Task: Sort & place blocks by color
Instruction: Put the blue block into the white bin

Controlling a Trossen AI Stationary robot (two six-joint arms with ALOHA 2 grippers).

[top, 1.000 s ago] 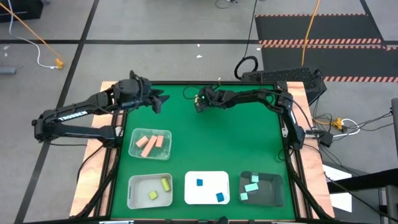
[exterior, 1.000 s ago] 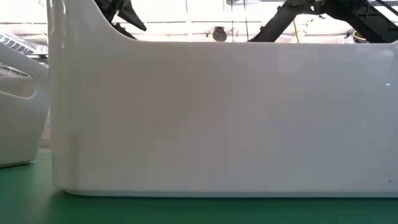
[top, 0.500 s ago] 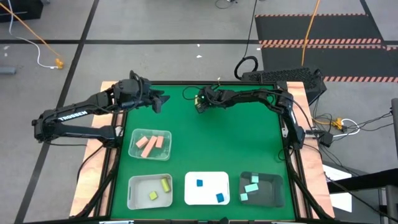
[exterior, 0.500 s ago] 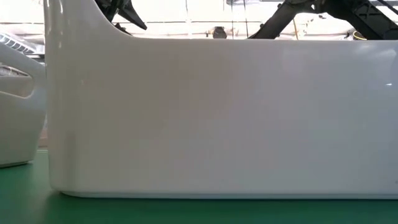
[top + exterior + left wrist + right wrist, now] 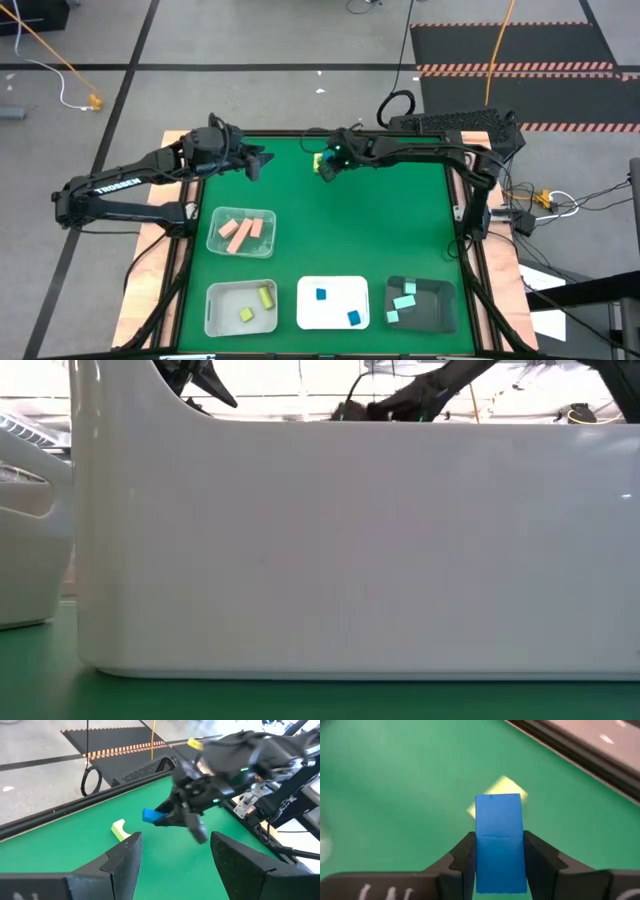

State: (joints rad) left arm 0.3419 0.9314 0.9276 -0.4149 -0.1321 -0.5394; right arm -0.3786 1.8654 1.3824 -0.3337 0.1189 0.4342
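My right gripper (image 5: 328, 166) is near the table's far edge, shut on a blue block (image 5: 499, 815). The left wrist view shows that block (image 5: 151, 815) up in the air. A yellow-green block (image 5: 120, 828) lies flat on the green mat just beneath it; the right wrist view shows it (image 5: 507, 787) behind the blue one. My left gripper (image 5: 256, 163) hovers open to the left of both, touching nothing. Salmon, yellow-green, blue and mint blocks lie in the trays near the front. My right gripper pinches the blue block between its two fingers (image 5: 462, 857), one on each of its long side faces (image 5: 479, 845). The fingers slant down from the table's right. The block is lifted clear of the mat and its free end (image 5: 147, 813) sticks out past the fingertips.
Several trays stand toward the near edge: a clear one with salmon blocks (image 5: 215, 240), a clear one with yellow-green blocks (image 5: 215, 310), a white one with blue blocks (image 5: 335, 283) and a dark one with mint blocks (image 5: 440, 300). The white tray's wall (image 5: 340, 540) fills the low view.
My right gripper has risen from the mat, still shut on the blue block, and its arm now shows higher in the low view. The blue block is lifted clear. The yellow-green block has stayed on the mat.
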